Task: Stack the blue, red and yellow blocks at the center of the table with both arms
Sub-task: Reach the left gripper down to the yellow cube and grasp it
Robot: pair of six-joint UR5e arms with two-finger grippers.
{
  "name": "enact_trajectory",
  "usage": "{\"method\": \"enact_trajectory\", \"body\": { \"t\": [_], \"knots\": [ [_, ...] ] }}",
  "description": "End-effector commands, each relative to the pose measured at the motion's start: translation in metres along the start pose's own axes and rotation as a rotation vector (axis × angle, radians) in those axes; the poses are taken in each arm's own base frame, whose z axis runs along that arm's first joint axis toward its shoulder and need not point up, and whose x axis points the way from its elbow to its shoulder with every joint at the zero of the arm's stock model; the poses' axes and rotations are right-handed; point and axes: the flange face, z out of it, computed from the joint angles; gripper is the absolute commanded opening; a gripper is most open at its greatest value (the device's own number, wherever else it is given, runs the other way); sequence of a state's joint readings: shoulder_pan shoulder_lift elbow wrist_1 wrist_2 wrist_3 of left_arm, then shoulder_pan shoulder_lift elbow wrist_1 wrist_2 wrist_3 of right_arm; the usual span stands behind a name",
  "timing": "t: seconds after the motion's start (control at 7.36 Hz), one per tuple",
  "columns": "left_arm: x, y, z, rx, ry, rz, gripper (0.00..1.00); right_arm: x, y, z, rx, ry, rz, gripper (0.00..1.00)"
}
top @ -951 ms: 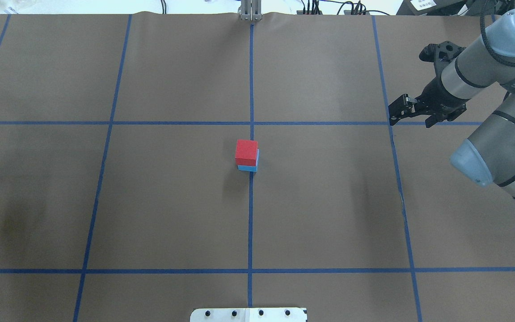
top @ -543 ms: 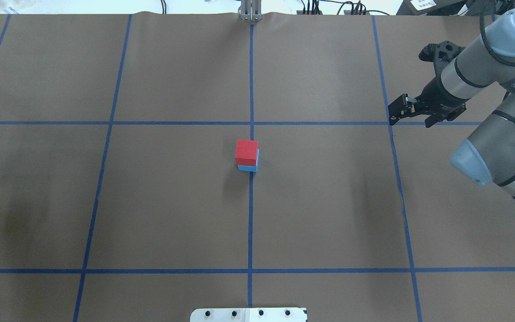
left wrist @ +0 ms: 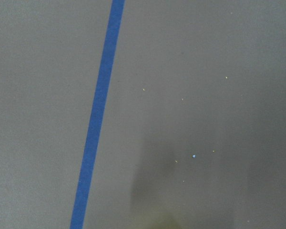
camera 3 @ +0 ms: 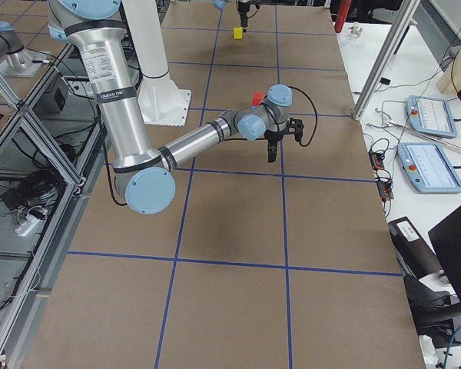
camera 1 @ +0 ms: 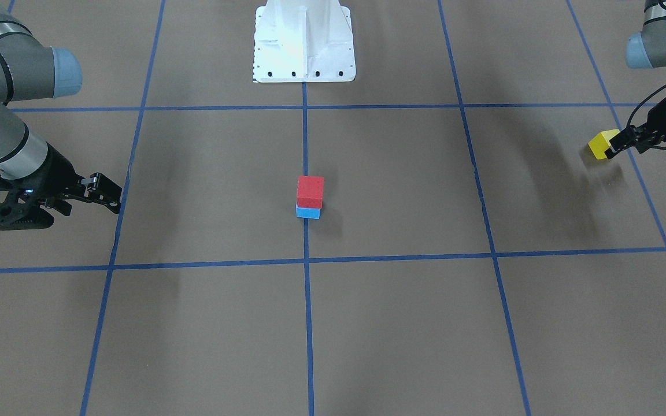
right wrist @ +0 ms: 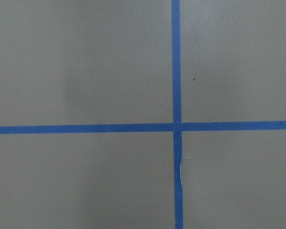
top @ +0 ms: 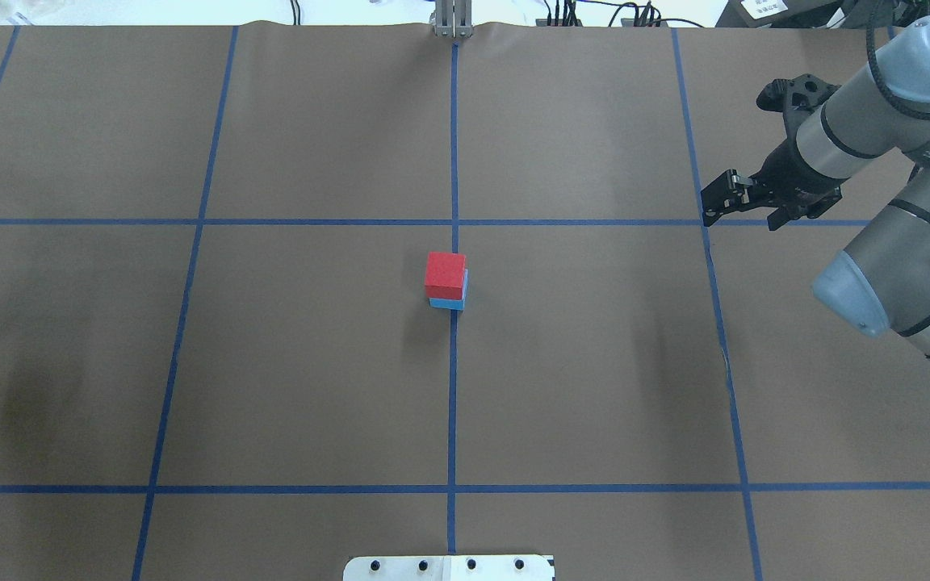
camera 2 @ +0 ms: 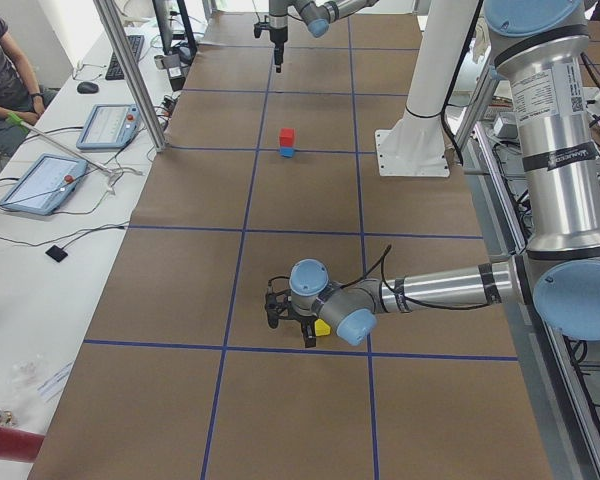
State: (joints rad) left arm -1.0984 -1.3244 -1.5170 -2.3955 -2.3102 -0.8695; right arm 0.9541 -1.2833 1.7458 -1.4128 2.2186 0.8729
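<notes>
Listing cubes and grippers on the taped table

Item 1: small matte red cube [top: 444, 274], seated on top of small matte sky-blue cube [top: 449, 303]. Slightly offset, leaving a thin blue edge exposed on one side. Both on the wide brown matte table with blue tape lines [top: 312, 363], touching the central tape line. Placed between the two grippers and well apart from each.

Item 2: small matte yellow cube [camera 1: 600, 144], directly against the fingertips of the black two-finger left gripper [camera 1: 619, 147]. Sitting on that gripper's stack-facing side in the front-facing view. Only a sliver visible at the left edge of the overhead view. Pinched or merely touched: not pinched. Fingers spread or pressed together: spread.

Item 3: black two-finger right gripper [top: 711, 208], held above the table near a crossing of two tape lines, with that crossing filling the right wrist view. Far from the red cube, out toward the table's right side. Fingers spread or pressed together: spread.

Item 4: white metal pedestal base [camera 1: 304, 46], bolted at the robot's edge of the table, behind the red cube in the front-facing view.
</notes>
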Motion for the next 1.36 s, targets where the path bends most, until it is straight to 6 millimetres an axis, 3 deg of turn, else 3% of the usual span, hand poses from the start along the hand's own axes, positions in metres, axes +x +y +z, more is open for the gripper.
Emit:
{"method": "enact_trajectory", "body": {
  "t": [0.0,0.41,0.54,0.68,0.81,1.09,1.22],
  "knots": [
    [0.000,0.004,0.001,-0.026,0.015,-0.001,0.99,0.001,0.001,0.000,-0.002,-0.001,0.000,1.00],
    [0.007,0.010,0.012,-0.056,0.009,0.016,0.99,0.001,0.004,-0.003,-0.002,-0.007,-0.001,1.00],
    [0.008,0.013,0.014,-0.064,0.006,0.021,0.93,0.002,0.004,-0.004,-0.003,-0.007,0.001,1.00],
    [0.008,0.013,0.015,-0.065,0.005,0.020,0.50,0.003,0.003,-0.004,-0.002,-0.007,0.002,1.00],
    [0.005,0.014,0.017,-0.070,-0.002,0.007,0.01,0.005,0.005,-0.003,-0.005,-0.005,0.002,1.00],
    [0.030,0.020,0.001,-0.071,0.047,0.052,0.00,0.005,0.005,-0.002,-0.006,-0.003,0.004,1.00],
    [0.062,0.018,-0.018,-0.043,0.090,0.109,0.00,0.004,0.004,-0.002,-0.007,-0.005,0.002,1.00]
  ]
}}
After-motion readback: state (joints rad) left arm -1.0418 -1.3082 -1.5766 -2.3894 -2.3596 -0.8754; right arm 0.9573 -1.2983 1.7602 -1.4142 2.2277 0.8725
